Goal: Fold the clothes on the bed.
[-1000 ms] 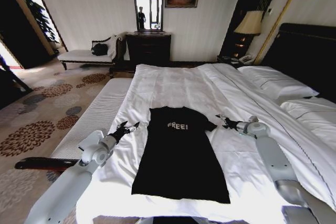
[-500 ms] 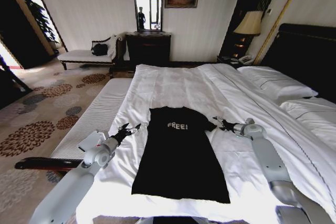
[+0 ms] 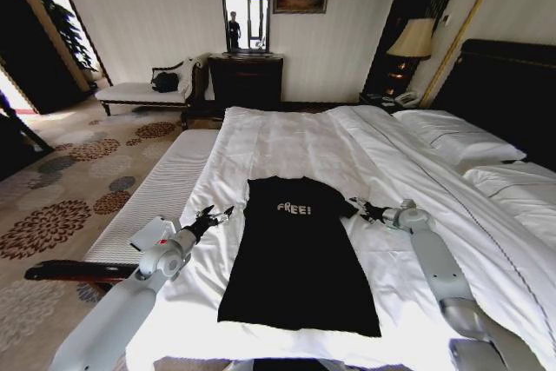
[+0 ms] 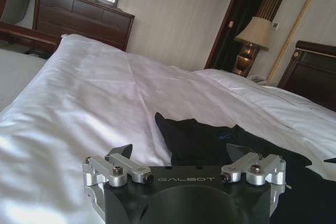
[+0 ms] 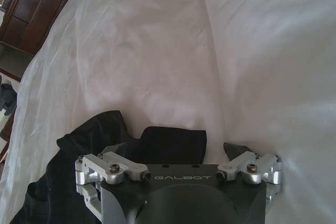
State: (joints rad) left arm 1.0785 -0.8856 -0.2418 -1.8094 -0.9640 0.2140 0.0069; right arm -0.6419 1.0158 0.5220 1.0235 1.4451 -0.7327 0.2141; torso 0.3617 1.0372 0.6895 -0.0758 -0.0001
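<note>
The black T-shirt (image 3: 298, 254) lies flat on the white duvet of the bed (image 3: 287, 141), chest up, collar toward the far end and hem toward me, with the white "FREE!" lettering (image 3: 294, 208) readable across the chest. The body of the shirt looks smooth and long; the sleeve on my right side pokes out a little from the shoulder.

My left claw (image 3: 215, 215) hangs low over the duvet just beside the shirt's left shoulder, apart from the fabric, its dark fingers spread and gripping nothing. From my left wrist I see the two fingers (image 4: 122, 150) splayed wide, with the shirt's bunched sleeve (image 4: 181, 137) lying on the sheet between and beyond them.

My right claw (image 3: 360, 208) sits at the shirt's right sleeve, very near or just at its edge; from my head I cannot tell whether it touches. It is released too: from my right wrist the fingers (image 5: 234, 148) stand wide apart, with the black sleeve (image 5: 176, 142) lying on the duvet between them, not pinched.

Pillows (image 3: 460, 141) rest at the dark headboard (image 3: 508, 93) on my right. Beyond the bed stand a dark dresser (image 3: 247, 80) with a mirror, and a lamp (image 3: 412, 41).
</note>
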